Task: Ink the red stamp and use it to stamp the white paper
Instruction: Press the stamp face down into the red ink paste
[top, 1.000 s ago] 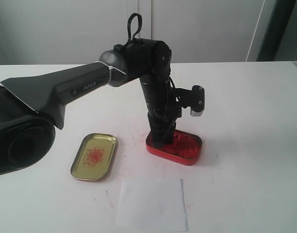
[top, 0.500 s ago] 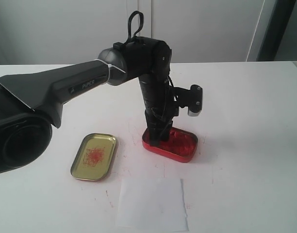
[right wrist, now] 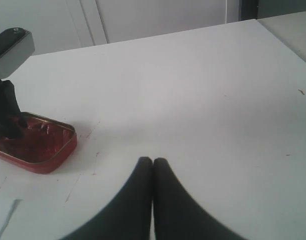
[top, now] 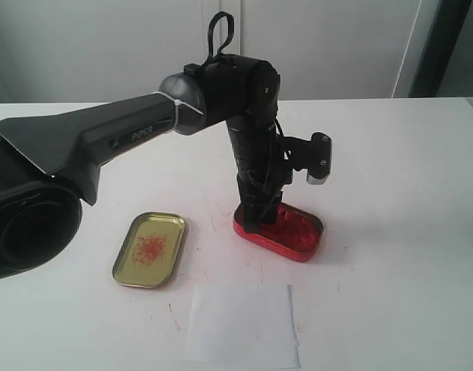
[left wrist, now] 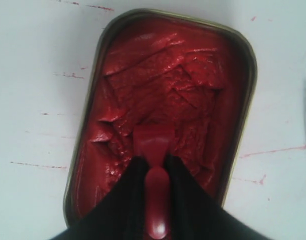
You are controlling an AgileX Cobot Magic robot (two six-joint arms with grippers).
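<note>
A white table (top: 406, 193) is seen before a pale panelled wall (top: 337, 46). On the left, toward the near side, a rectangular gold lid (top: 149, 249) is laid hollow side up, and red smears are seen inside it. To its right and nearer, the paper (top: 242, 325) is laid flat by the near edge, apart from the lid. A few faint red specks are seen on the table beside the paper's left edge.

The left arm (top: 105, 139) is stretched in from the left and is bent downward over the middle of the table. The left gripper (top: 257, 220) is lowered into the left end of the tin (top: 287, 251), which is placed right of the lid and beyond the paper. The tin is filled with glossy, rumpled red paste (left wrist: 163, 80).

In the left wrist view, the stamp (left wrist: 154, 145) is gripped by its knob between the two black fingers (left wrist: 128, 190). Its square base is set against the paste toward the left end of the tin. In the exterior view the stamp is hidden by the gripper.

Thin red streaks are seen on the table around the tin. Farther right, the right gripper (right wrist: 152, 162) is held high over bare table, well apart from the tin. Its fingers are pressed together, and nothing is held between them.
</note>
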